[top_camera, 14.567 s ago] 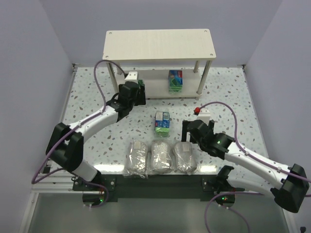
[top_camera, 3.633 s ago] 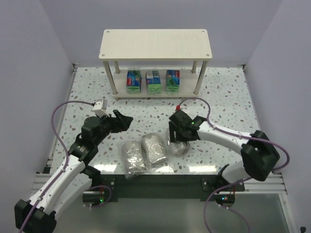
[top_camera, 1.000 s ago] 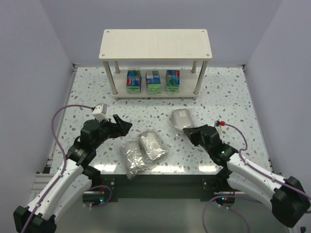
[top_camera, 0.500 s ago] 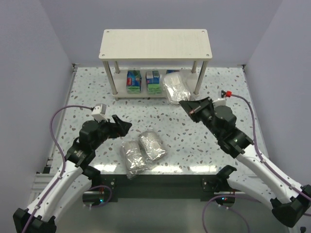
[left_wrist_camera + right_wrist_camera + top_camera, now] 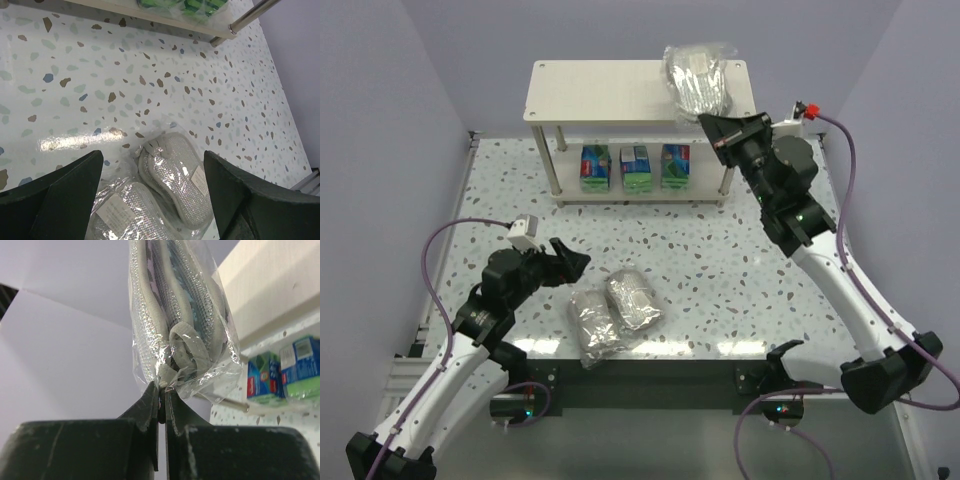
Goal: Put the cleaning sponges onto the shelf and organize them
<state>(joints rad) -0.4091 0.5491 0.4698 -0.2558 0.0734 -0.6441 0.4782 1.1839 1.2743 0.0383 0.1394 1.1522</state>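
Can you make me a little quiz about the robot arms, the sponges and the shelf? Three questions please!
1. True or false: the left gripper is holding a sponge bundle.
2. How many small green-and-blue packs stand on the lower tier of the shelf?
3. Where is the grey wrapped bundle that the right gripper pinches? A: in the left gripper. B: up near the right end of the shelf's top. C: on the lower tier.

Key: 1 false, it is open and empty, near the two bundles lying on the table. 2 three. 3 B.
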